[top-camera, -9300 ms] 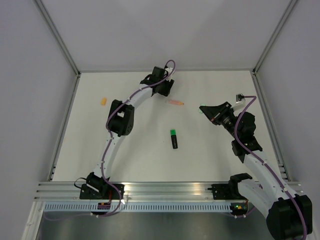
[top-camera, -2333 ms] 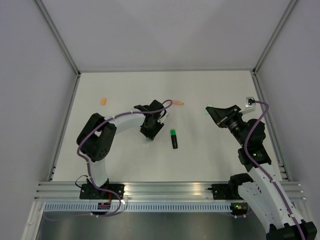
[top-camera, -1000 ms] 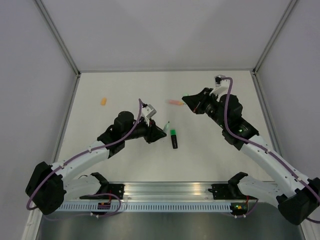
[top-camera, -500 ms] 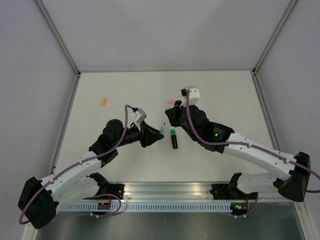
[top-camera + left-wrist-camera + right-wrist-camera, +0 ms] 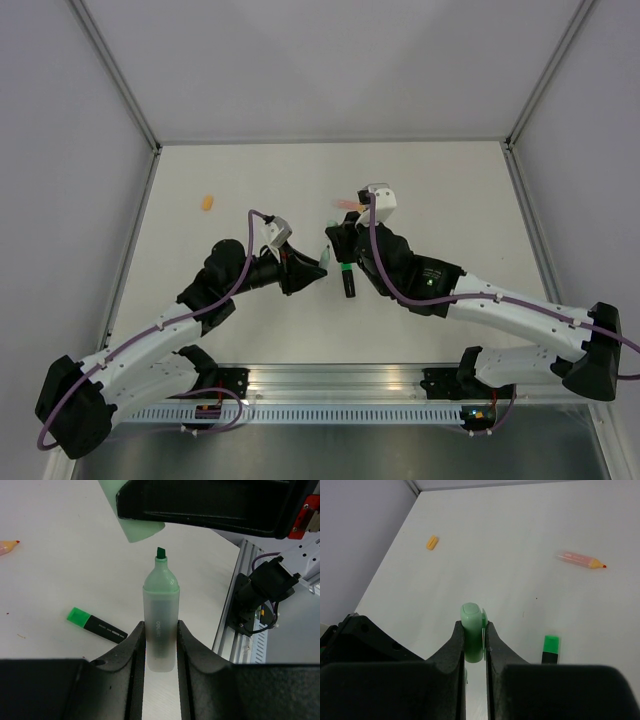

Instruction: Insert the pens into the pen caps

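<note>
My left gripper (image 5: pixel 312 272) (image 5: pixel 160 627) is shut on the pale mint green pen (image 5: pixel 161 614), held off the table with its green tip pointing at the right gripper. My right gripper (image 5: pixel 335 243) (image 5: pixel 473 628) is shut on the pale mint green cap (image 5: pixel 472 625) (image 5: pixel 133 526), which hangs just beyond the pen's tip with a small gap between them. The black pen with a bright green end (image 5: pixel 348 281) (image 5: pixel 550 649) lies on the table below both grippers. The salmon orange pen (image 5: pixel 347 204) (image 5: pixel 582 560) lies farther back. The orange cap (image 5: pixel 207 203) (image 5: pixel 432 542) lies at the far left. No separate bright green cap shows.
The white table (image 5: pixel 450 180) is walled at the back and on both sides. An aluminium rail (image 5: pixel 330 380) runs along the near edge. The two arms meet over the table's middle.
The right arm has swung left and toward the near side, bringing the mint cap up to the pen's tip. The left gripper has shut on the mint pen and lifted it.
</note>
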